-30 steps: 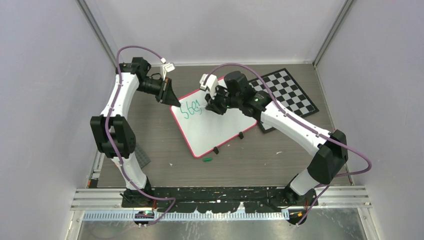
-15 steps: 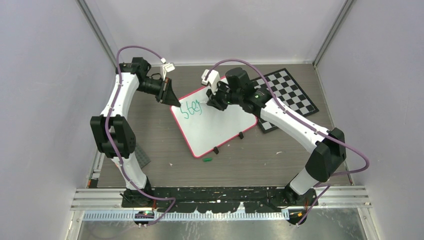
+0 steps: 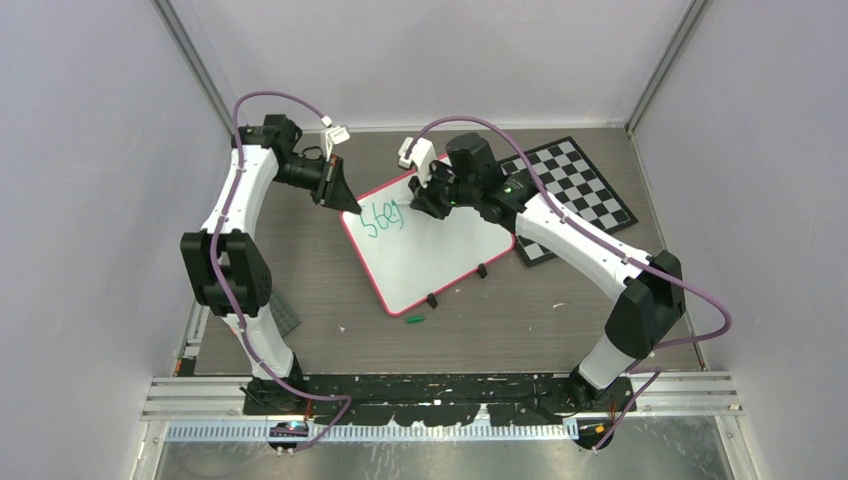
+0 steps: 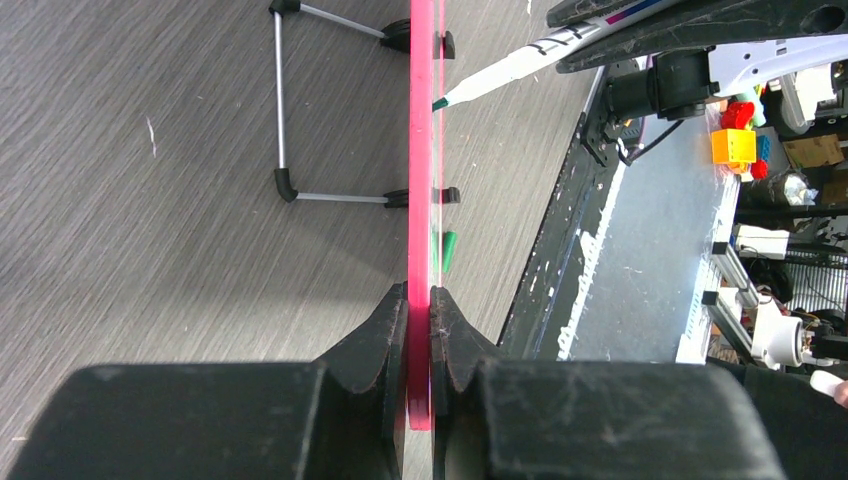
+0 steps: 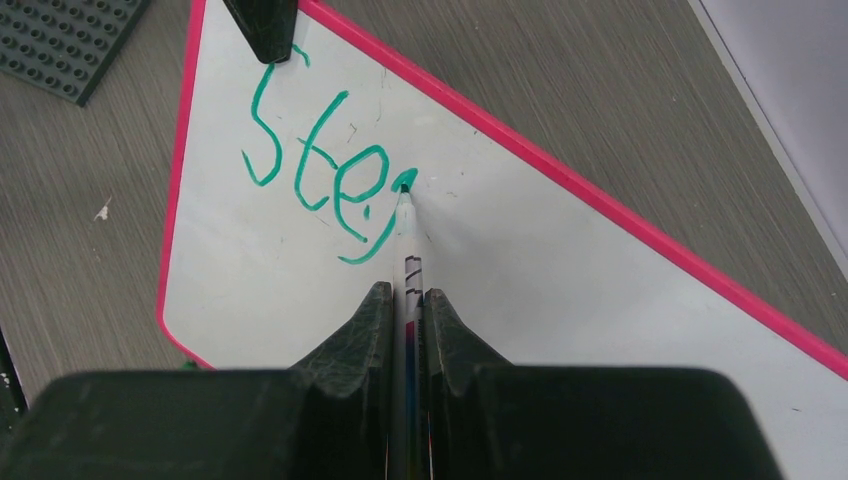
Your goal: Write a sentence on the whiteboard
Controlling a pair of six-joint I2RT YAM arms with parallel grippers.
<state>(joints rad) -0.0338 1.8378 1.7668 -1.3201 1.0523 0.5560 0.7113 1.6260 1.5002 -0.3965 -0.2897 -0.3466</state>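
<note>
R gripper (image 5: 405, 293), pinching marker (image 5: 406, 225), slid toward far edge mid-"p"; L gripper (image 4: 420, 298) clamped whiteboard (image 4: 421, 150) rim. Needed light tip pressure, slow strokes.

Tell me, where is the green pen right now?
In the right wrist view the pen sits pinched in the right hand, its tip at the green writing on the whiteboard, near the left hand's grip.
</note>
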